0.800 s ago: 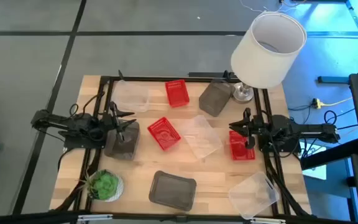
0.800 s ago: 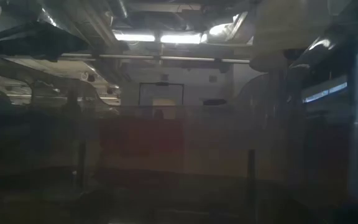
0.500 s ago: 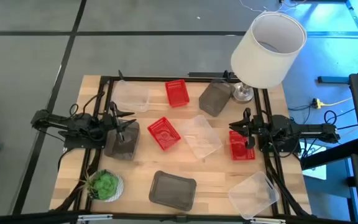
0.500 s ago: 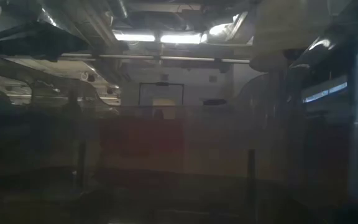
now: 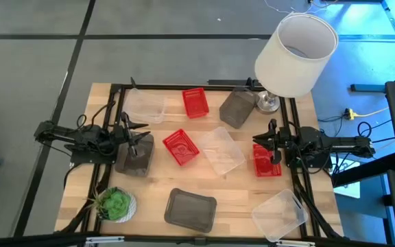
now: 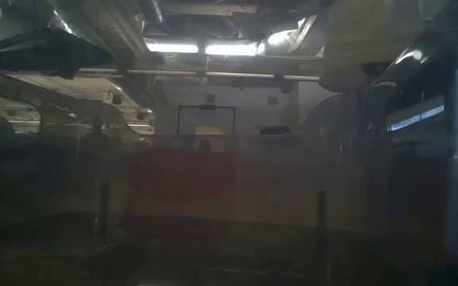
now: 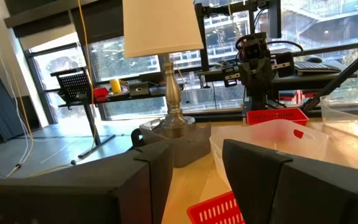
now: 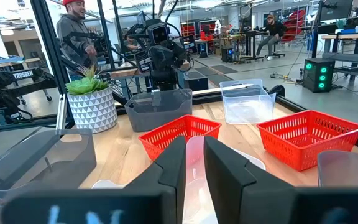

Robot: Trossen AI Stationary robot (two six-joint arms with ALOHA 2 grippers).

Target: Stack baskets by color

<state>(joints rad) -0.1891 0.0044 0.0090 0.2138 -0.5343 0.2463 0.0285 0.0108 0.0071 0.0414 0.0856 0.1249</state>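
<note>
9 baskets [image 5: 181, 147] are lying scattered, all empty – left gripper [image 5: 142, 134] gaping at 9 o'clock, right gripper [image 5: 260, 144] narrowly parted at 3.

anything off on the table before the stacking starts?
No damage or spills. The baskets lie scattered at mixed angles, none stacked. One dark grey basket by the front edge lies right side up, and a clear basket overhangs the front right corner. The low view is blocked by a basket against the lens.

I count three red baskets [image 5: 182, 147], three dark grey baskets [image 5: 190, 209] and three clear baskets [image 5: 223, 151]. Around the middle red basket I also see one lamp [image 5: 295, 55] and one potted plant [image 5: 115, 203]
</note>
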